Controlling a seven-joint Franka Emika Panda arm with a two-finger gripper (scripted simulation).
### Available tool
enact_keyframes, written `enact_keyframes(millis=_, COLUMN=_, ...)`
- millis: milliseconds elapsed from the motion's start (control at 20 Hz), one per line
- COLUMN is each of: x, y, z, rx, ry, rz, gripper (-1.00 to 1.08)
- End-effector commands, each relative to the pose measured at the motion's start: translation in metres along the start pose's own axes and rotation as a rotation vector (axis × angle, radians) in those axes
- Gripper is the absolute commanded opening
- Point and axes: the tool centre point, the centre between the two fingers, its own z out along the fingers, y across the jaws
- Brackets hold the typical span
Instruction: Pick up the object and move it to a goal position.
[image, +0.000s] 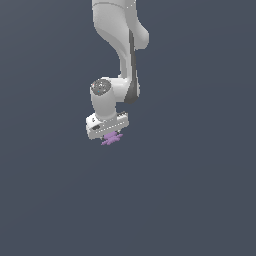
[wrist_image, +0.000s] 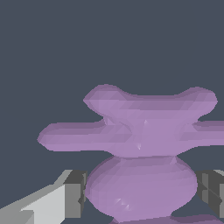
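The object (image: 111, 138) is a small light-purple piece with short prongs sticking out from its sides. It shows just under the white gripper (image: 110, 132) in the exterior view. In the wrist view the object (wrist_image: 140, 131) fills the middle of the picture. Its rounded lower bulb sits between the two grey fingers (wrist_image: 74, 194), and each pad touches one side of it. The gripper (wrist_image: 142, 194) is shut on the object. Whether the object rests on the floor or hangs above it cannot be told.
A plain dark grey-blue floor (image: 200, 200) runs all around the arm (image: 120, 40). No other object or marker shows in either view.
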Motion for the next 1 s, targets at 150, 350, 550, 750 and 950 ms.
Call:
enact_keyframes(millis=150, x=-0.005, y=-0.006, z=-0.045, rx=-0.001, ry=0.0, rz=-0.001, gripper=-1.0)
enact_keyframes(millis=350, x=-0.009, y=-0.012, z=-0.084, rx=-0.001, ry=0.0, rz=-0.001, gripper=-1.0)
enact_keyframes(millis=550, x=-0.014, y=-0.018, z=-0.126, rx=0.0, ry=0.0, rz=-0.001, gripper=-1.0)
enact_keyframes(millis=750, x=-0.018, y=-0.024, z=-0.169, rx=0.0, ry=0.001, rz=-0.001, gripper=-1.0)
enact_keyframes(millis=950, x=-0.023, y=-0.029, z=-0.211, rx=0.0, ry=0.001, rz=-0.001, gripper=-1.0)
